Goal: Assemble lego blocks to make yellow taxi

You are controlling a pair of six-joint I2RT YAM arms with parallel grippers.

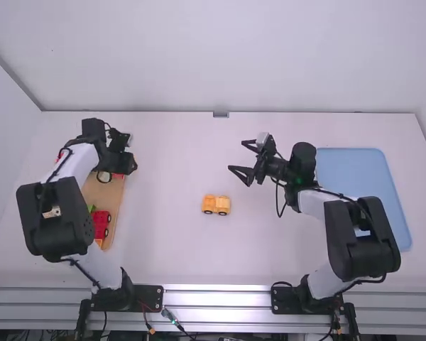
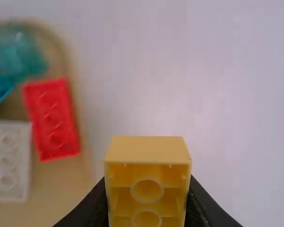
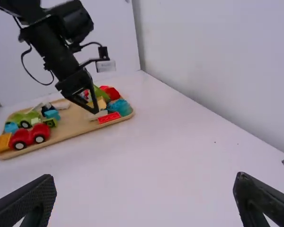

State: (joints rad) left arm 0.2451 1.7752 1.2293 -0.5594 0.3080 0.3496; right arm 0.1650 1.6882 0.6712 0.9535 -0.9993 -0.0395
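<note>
One hollow yellow brick in left pincer

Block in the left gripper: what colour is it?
The block is yellow; best: left wrist view.

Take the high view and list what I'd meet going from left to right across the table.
Wooden tray → yellow toy car → right gripper, its fingers open → blue tray.
</note>
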